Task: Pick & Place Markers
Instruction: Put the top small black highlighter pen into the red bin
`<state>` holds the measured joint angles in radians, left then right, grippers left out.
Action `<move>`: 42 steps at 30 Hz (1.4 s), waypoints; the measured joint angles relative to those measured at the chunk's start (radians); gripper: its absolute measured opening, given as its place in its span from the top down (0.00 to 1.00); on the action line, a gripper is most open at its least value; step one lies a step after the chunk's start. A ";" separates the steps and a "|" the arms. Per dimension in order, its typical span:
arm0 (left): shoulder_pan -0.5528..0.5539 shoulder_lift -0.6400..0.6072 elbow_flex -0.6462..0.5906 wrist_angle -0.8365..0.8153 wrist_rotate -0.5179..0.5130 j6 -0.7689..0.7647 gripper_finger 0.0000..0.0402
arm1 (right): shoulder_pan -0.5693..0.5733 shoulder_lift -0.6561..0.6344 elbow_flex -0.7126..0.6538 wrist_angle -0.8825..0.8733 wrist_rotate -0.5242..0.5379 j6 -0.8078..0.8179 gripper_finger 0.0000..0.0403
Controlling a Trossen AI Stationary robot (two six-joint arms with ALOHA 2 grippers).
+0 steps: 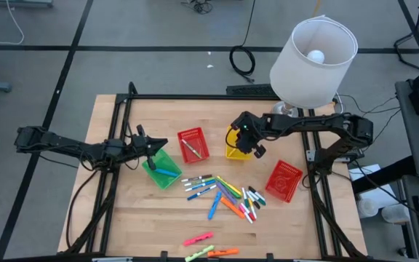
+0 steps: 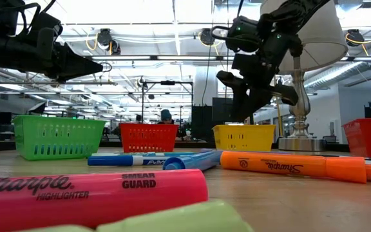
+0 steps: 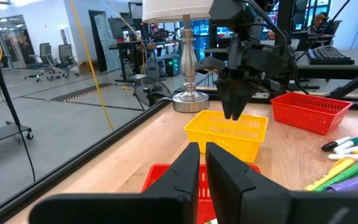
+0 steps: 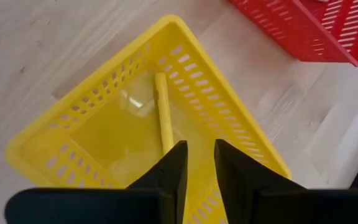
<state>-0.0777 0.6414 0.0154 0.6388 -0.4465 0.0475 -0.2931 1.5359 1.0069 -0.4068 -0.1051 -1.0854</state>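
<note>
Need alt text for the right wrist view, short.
Looking down past the right gripper, whose two dark fingers stand slightly apart with nothing between them, into a yellow mesh basket on the wooden table. One yellow marker lies in the basket, and a corner of a red basket shows beyond it.

Two slender arms of matte black segments, joined by blocky housings and trailed by black cables. The left hand tapers to a dark wedge; its two fingers are flat, angular black plates. The right hand hangs from a bulkier wrist carrying a small green indicator light; its fingers are likewise plain black, unmarked blades.
</note>
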 joint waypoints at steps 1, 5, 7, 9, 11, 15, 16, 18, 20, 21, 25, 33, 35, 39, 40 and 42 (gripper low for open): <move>0.000 0.000 0.000 0.000 0.000 0.000 0.91 | 0.004 0.000 0.000 0.000 0.002 0.004 0.84; 0.000 0.000 0.000 0.000 0.000 0.001 0.91 | 0.037 -0.038 0.000 0.006 0.044 0.081 0.87; 0.000 0.000 0.000 0.000 0.000 0.006 0.91 | 0.087 -0.083 0.000 0.016 0.130 0.139 0.88; 0.000 0.000 0.000 0.000 0.000 0.006 0.91 | 0.163 -0.149 0.000 0.029 0.241 0.227 0.89; 0.000 0.000 0.000 0.000 0.000 0.007 0.91 | 0.257 -0.232 0.000 0.051 0.344 0.290 0.91; 0.000 0.000 0.000 0.000 0.000 0.007 0.91 | 0.468 -0.418 0.000 0.086 0.493 0.442 0.94; 0.000 0.000 0.000 0.000 0.000 0.006 0.91 | 0.514 -0.467 0.000 0.101 0.522 0.516 0.95; 0.000 0.000 0.000 0.000 0.000 0.003 0.91 | 0.586 -0.572 0.001 0.099 0.550 0.700 0.97; 0.000 0.000 0.000 0.000 0.000 0.002 0.91 | 0.637 -0.671 0.002 0.053 0.537 0.891 0.99; 0.000 0.000 0.000 0.000 0.000 0.002 0.91 | 0.657 -0.714 0.002 0.015 0.517 0.979 0.99; 0.000 0.000 0.000 0.000 0.000 0.001 0.91 | 0.731 -0.847 -0.045 -0.081 0.497 1.203 0.99; 0.000 0.000 0.000 0.000 0.000 0.006 0.91 | 0.775 -1.100 -0.435 0.159 0.614 1.137 1.00; 0.000 0.000 0.000 0.000 0.000 0.014 0.91 | 0.758 -1.161 -0.536 0.279 0.629 1.079 1.00; 0.000 0.000 0.000 0.000 0.000 0.022 0.91 | 0.715 -1.259 -0.693 0.533 0.547 0.989 1.00; 0.000 0.000 0.000 0.000 0.000 0.021 0.91 | 0.706 -1.272 -0.728 0.595 0.541 0.975 1.00; 0.000 0.000 0.000 0.000 0.000 0.021 0.91 | 0.690 -1.288 -0.789 0.687 0.540 0.964 1.00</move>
<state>-0.0780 0.6415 0.0154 0.6388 -0.4469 0.0681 0.3968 0.2484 0.2181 0.2804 0.4347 -0.1213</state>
